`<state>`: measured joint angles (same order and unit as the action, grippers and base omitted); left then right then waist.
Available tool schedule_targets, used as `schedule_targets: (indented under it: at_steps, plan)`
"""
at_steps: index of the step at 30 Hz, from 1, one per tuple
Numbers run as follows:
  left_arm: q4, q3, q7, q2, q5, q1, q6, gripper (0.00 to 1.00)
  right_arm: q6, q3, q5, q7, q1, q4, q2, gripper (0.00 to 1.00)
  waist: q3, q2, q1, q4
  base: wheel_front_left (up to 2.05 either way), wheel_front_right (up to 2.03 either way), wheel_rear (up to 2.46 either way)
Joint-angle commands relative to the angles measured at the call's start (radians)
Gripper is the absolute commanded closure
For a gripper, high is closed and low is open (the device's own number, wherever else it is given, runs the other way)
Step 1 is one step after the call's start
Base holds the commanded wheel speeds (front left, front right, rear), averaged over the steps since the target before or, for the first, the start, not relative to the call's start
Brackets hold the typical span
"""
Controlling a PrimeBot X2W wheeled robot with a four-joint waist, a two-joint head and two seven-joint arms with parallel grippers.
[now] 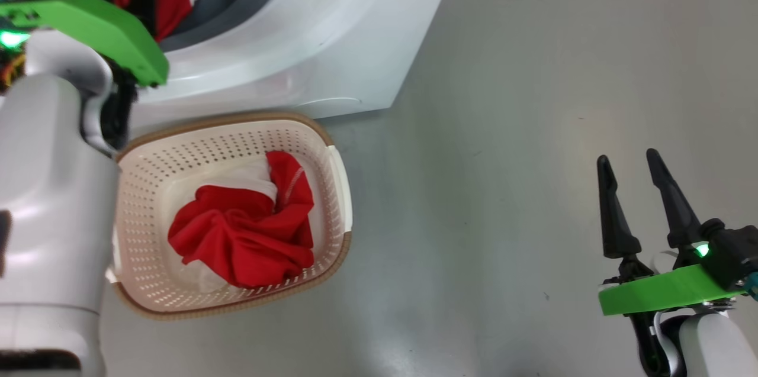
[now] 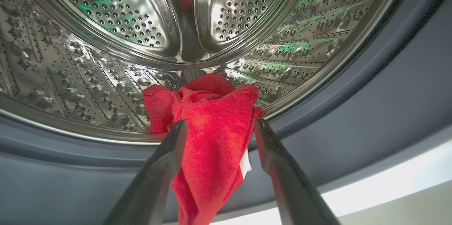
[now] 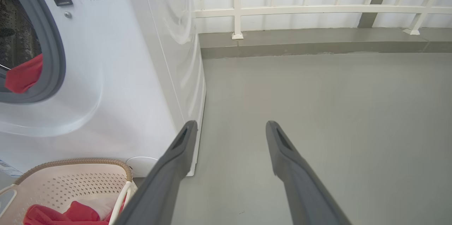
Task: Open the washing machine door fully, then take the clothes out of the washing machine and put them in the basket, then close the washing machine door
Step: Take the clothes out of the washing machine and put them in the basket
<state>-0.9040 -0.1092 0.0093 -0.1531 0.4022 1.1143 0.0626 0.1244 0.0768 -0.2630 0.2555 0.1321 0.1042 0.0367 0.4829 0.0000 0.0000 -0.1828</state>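
Observation:
The white washing machine (image 1: 331, 39) stands with its mouth uncovered; the washing machine door is out of view. A red garment (image 2: 212, 126) hangs from the steel drum (image 2: 106, 41) over the grey gasket (image 2: 388, 105). My left gripper (image 2: 220, 122) is at the drum's mouth, open, with one finger on each side of that garment. More red clothes (image 1: 249, 229) lie crumpled in the cream basket (image 1: 237, 119), which sits on the floor in front of the machine. My right gripper (image 1: 628, 156) hovers open and empty over the floor, far right of the basket.
My pale left forearm (image 1: 53, 187) overlaps the basket's left edge. Grey floor (image 3: 335, 112) stretches right of the machine to a low kerb with a white railing (image 3: 317, 9).

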Motion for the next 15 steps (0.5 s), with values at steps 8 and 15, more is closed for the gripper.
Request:
schedule_targets:
  at_steps: [8,15]
  plan:
    - [-0.131,0.006,0.019,-0.089,-0.007,0.125,-0.002,0.0,0.006,-0.054,-0.012,0.006,0.029,-0.017,0.013,0.0,0.034,0.0,0.0,-0.058,0.0,0.0,0.0]
    - [-0.215,-0.028,0.042,-0.116,-0.034,0.177,-0.011,0.0,0.006,-0.072,-0.02,0.006,0.035,-0.013,0.013,0.0,0.054,0.0,0.0,-0.087,0.0,0.0,0.0]
